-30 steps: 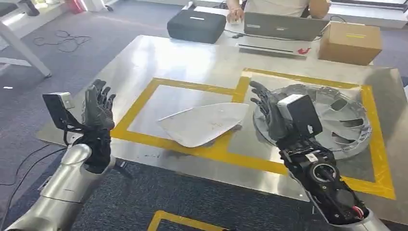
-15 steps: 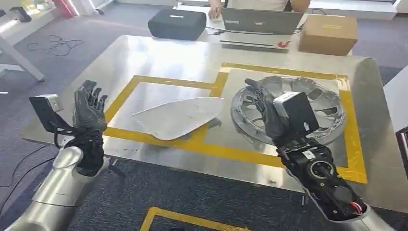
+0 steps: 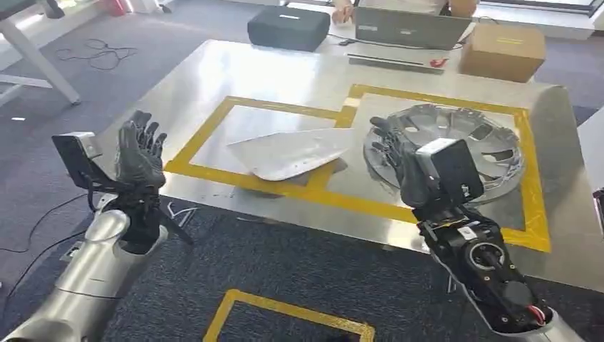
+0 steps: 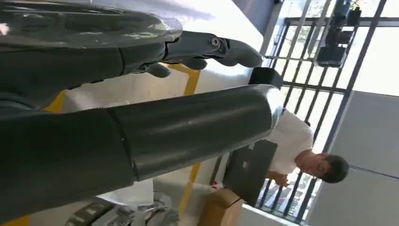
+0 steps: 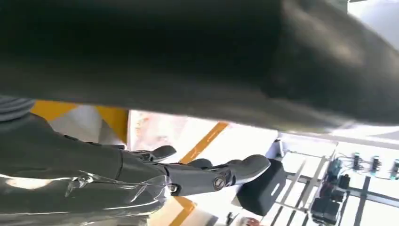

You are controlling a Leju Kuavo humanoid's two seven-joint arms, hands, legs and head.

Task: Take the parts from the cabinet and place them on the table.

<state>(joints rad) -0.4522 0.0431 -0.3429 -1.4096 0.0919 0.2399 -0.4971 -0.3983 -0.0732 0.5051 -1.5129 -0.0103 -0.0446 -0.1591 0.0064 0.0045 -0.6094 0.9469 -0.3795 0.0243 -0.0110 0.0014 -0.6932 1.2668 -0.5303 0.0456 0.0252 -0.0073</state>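
Two silver parts lie on the metal table (image 3: pixel 235 71). A flat curved panel (image 3: pixel 292 152) rests across the yellow tape between the two marked squares. A round wheel cover (image 3: pixel 463 149) sits in the right square. My left hand (image 3: pixel 139 158) is raised before the table's near left edge, fingers spread, holding nothing. My right hand (image 3: pixel 399 160) is raised over the near left rim of the wheel cover, fingers also apart and empty. In the left wrist view my left hand (image 4: pixel 117 103) has its fingers stretched out, and in the right wrist view my right hand (image 5: pixel 141 169) does too.
A black case (image 3: pixel 289 27), a laptop (image 3: pixel 413 32) and a cardboard box (image 3: pixel 502 51) stand at the table's far edge. A person (image 4: pixel 310 155) sits behind the laptop. Yellow tape (image 3: pixel 285 317) marks the dark carpet near me. Cables (image 3: pixel 100 55) lie on the floor at far left.
The camera has shifted, so the table now appears further away and slightly right. Both hands stay raised and empty in much the same pose.
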